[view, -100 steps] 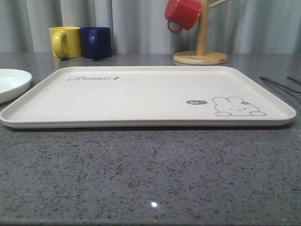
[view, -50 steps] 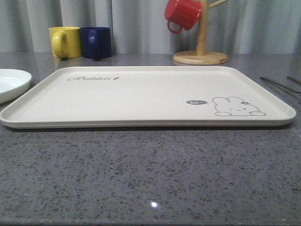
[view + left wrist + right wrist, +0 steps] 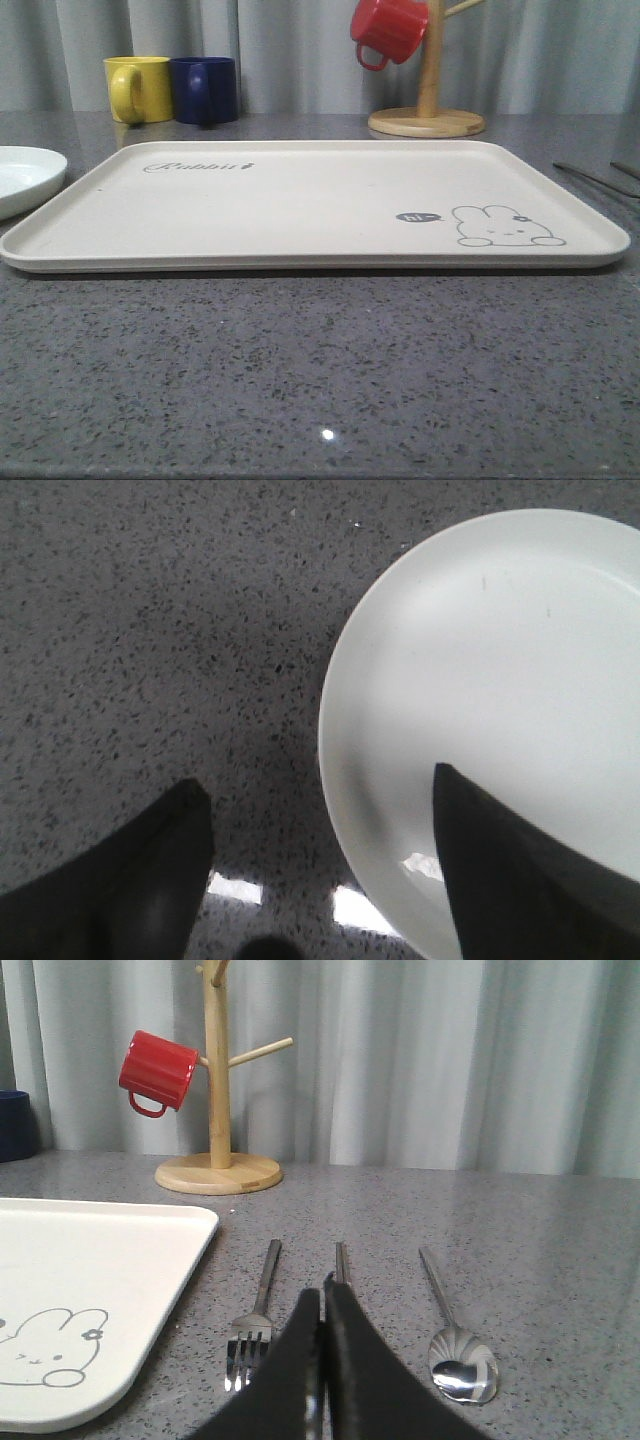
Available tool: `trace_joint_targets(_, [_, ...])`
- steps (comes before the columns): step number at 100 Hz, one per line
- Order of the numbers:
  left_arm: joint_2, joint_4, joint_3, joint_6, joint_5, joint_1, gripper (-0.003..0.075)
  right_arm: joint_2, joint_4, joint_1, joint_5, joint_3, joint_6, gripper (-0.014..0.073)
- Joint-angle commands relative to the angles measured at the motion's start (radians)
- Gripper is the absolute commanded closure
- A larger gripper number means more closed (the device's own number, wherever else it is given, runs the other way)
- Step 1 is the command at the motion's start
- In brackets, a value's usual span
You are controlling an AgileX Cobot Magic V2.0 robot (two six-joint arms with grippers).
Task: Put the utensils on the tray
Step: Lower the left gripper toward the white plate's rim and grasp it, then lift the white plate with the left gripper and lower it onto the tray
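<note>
The cream tray (image 3: 300, 205) with its rabbit drawing lies flat in the middle of the table, bare. Its near corner also shows in the right wrist view (image 3: 100, 1250). To its right on the stone lie the utensils, side by side: fork (image 3: 262, 1300), knife (image 3: 341, 1260) and spoon (image 3: 462, 1365). My right gripper (image 3: 322, 1285) sits over the knife. Its fingers are pressed together, with a metal glint in the slit between them. Thin utensil handles (image 3: 595, 179) show at the front view's right edge. My left gripper (image 3: 318, 778) hangs open over the rim of a white plate (image 3: 500, 660).
The white plate (image 3: 25, 175) sits just left of the tray. A yellow mug (image 3: 140, 88) and a blue mug (image 3: 205, 90) stand at the back left. A wooden mug tree (image 3: 428, 118) with a red mug (image 3: 390, 28) stands behind the tray.
</note>
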Motion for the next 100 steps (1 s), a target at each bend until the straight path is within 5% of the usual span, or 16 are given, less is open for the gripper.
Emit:
trace_joint_targets(1, [0.041,-0.044,-0.065,0.027,-0.046,0.004,0.0265,-0.011,-0.009,0.002,-0.082,-0.018,-0.006,0.0662])
trace_joint_targets(54, [0.234,-0.046,-0.118,0.061,-0.019,0.004,0.0300,-0.011,-0.009,0.002,-0.082,-0.018,-0.006,0.0662])
trace_joint_targets(68, [0.234,-0.046,-0.118,0.069,-0.017,0.004,0.0458,-0.011,-0.009,0.002,-0.082,-0.018,-0.006,0.0662])
trace_joint_targets(83, [0.234,-0.046,-0.118,0.094,-0.015,0.004,0.0738,-0.011,-0.009,0.002,-0.082,-0.018,-0.006,0.0662])
trace_joint_targets(100, [0.202,-0.074,-0.118,0.104,-0.020,0.020,0.0734,-0.011,-0.009,0.002,-0.082,-0.018,-0.006,0.0662])
